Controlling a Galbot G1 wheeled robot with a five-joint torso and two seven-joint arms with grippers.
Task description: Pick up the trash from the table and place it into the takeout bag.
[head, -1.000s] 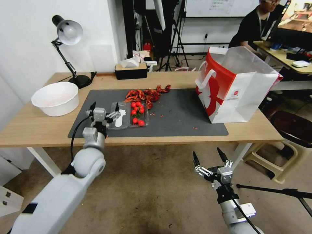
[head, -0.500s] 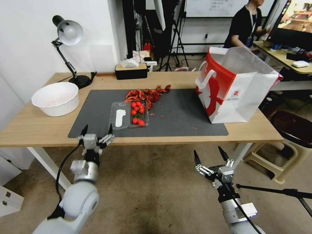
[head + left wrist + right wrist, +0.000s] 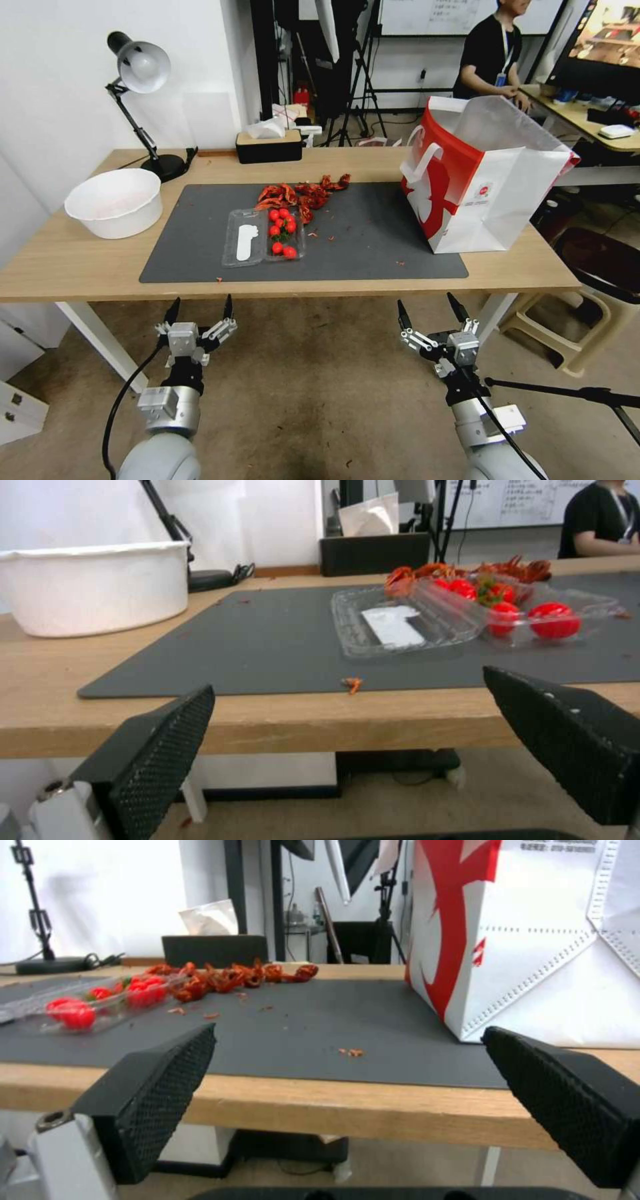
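so both arms hang low before the table (image 3: 80,267), fingers spread and empty. left gripper (image 3: 198,312) has pulled back off the mat, leaving the clear tomato tray (image 3: 263,235) there; takeout bag (image 3: 487,180) stands at the right.

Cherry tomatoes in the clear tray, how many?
About 8 visible in the head view, all in the right half of the clear clamshell tray on the grey mat: the cherry tomatoes cluster at the far end and trail nearer. More may be hidden underneath.
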